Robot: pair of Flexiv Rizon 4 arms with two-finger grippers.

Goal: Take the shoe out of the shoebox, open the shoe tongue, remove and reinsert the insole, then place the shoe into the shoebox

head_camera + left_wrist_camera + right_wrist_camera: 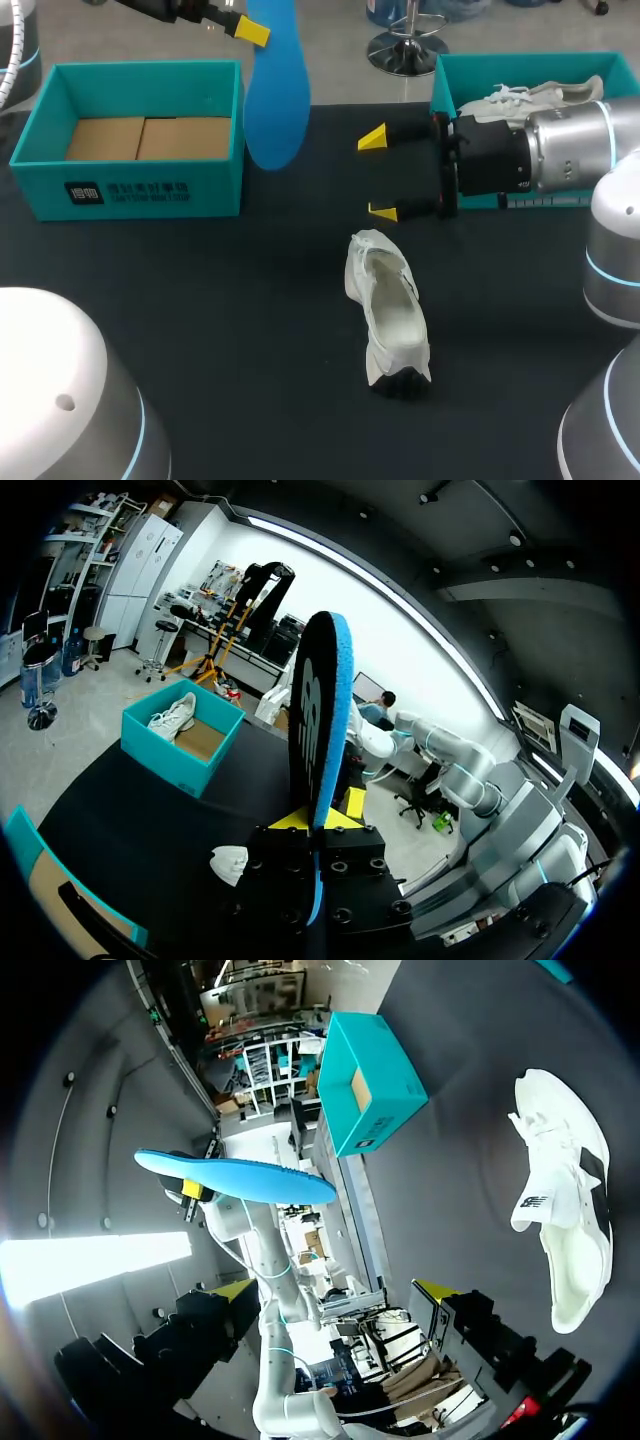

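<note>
A white shoe [388, 310] lies on the black table [200, 320], dark heel nearest the camera, outside both boxes. Just beyond it the right gripper [378, 175] hangs with its yellow-tipped fingers spread wide and nothing between them. Farther back, the left gripper [322, 820] is clamped on one end of a blue insole [275, 90], held in the air beside the left teal shoebox [130, 190]. The right teal shoebox [520, 66] holds a second white shoe [530, 98].
</note>
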